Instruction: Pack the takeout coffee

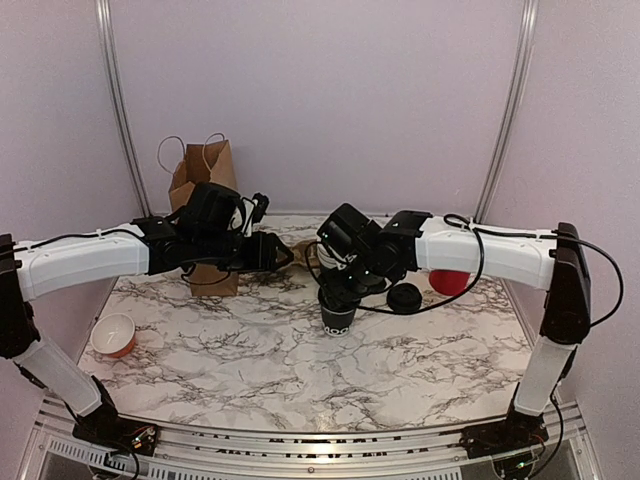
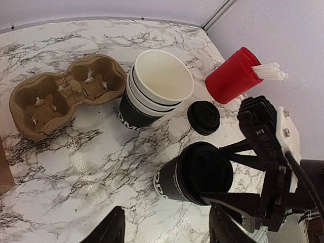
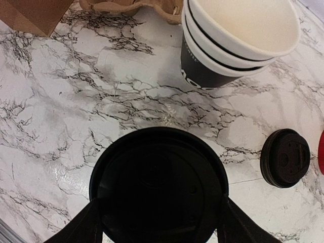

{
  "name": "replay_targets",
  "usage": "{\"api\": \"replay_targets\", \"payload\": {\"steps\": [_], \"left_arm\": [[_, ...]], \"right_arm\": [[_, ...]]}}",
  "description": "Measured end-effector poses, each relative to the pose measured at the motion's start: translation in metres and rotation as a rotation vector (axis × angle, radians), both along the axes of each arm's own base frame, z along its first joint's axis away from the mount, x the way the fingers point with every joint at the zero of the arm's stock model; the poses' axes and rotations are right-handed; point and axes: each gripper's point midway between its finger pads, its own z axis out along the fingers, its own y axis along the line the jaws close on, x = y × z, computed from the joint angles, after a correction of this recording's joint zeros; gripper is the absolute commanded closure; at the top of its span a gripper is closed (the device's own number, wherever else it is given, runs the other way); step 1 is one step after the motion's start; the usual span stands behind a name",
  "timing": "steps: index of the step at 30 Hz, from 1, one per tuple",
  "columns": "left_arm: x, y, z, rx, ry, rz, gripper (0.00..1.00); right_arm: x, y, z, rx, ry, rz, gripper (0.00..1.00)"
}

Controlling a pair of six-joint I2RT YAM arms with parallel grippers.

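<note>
The takeout coffee, a black lidded cup with white lettering, stands upright on the marble table near the middle. My right gripper comes down over it. In the right wrist view both fingers press against opposite sides of the coffee's lid, so this gripper is shut on it. The left wrist view shows the same cup with the right fingers flanking its top. My left gripper hangs open and empty above the table, to the left of the cup, near the brown paper bag.
A brown cardboard cup carrier lies behind the coffee, beside a stack of lidless white-rimmed cups. A loose black lid and a red cup of straws lie to the right. An orange cup sits at the far left.
</note>
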Motion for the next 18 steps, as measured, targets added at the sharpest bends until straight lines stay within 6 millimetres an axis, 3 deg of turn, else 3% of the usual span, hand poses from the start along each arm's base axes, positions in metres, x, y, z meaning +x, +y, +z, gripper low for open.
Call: {"api": "replay_targets", "payload": {"steps": [6,12,18], "left_arm": [[0.001,0.002,0.003,-0.001,-0.01,0.001,0.32],[0.001,0.003,0.008,-0.006,-0.018,0.0,0.03],[0.002,0.003,0.019,-0.017,-0.041,0.001,0.01]], "right_arm": [[-0.003,-0.01,0.024,0.025,-0.027,-0.027,0.43],[-0.014,-0.031,0.039,0.06,-0.04,-0.071,0.43],[-0.029,-0.074,0.032,0.06,-0.01,-0.153,0.43]]}}
